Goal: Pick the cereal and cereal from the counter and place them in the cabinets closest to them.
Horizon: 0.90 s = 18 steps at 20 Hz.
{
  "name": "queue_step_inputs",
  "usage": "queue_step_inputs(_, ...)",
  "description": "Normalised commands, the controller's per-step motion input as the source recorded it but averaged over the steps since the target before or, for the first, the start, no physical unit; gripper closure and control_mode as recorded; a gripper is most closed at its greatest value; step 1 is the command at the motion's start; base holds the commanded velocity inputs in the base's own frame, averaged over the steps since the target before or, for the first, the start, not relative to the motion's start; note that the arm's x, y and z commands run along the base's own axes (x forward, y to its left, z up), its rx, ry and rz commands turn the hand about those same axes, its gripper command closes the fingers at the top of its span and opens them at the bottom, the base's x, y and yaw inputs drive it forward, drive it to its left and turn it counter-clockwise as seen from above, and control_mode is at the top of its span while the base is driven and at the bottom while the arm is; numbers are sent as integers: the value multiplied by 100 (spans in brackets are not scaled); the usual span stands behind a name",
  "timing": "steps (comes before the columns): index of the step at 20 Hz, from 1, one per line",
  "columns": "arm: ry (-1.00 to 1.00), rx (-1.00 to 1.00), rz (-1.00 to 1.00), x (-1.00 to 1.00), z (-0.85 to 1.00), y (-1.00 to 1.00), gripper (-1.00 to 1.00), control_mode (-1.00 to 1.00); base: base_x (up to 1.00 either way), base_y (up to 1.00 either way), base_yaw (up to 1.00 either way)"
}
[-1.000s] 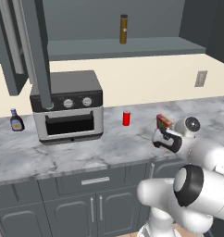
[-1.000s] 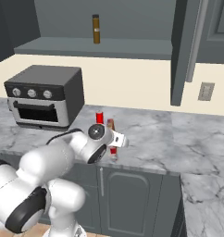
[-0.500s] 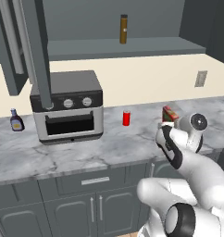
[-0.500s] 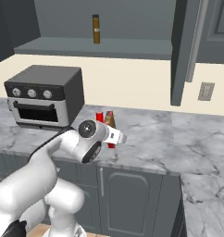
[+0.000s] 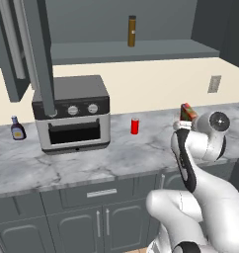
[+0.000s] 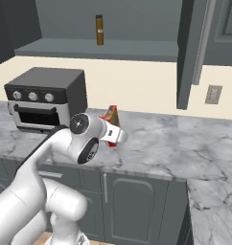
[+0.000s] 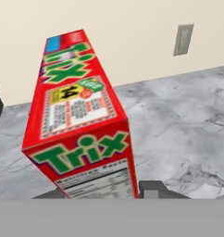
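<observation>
Counter (image 7: 188, 125) beside gripped cereal box (image 7: 81, 134)

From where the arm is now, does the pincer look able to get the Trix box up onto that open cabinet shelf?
Probably yes. The pincer is shut on the Trix box, and the cabinet shelf above stands open, bare except for a brown bottle. The open door hangs off to one side.

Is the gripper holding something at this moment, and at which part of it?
Yes. The gripper is closed on the red and green cereal box, one finger on each broad face, at the box's end nearest the hand.
</observation>
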Motion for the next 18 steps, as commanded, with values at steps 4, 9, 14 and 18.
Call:
queue_step_inputs(4, 0, 3, -5, -34, 68, 0, 100, -100, 0, 0, 0)
queue_step_inputs(9, 0, 4, -3, -41, 74, 0, 100, -100, 0, 0, 0)
queue_step_inputs(14, 0, 2, 0, -57, 69, 3, 100, -100, 0, 0, 0)
queue_step_inputs(18, 0, 0, 2, -56, 66, 21, 100, -100, 0, 0, 0)
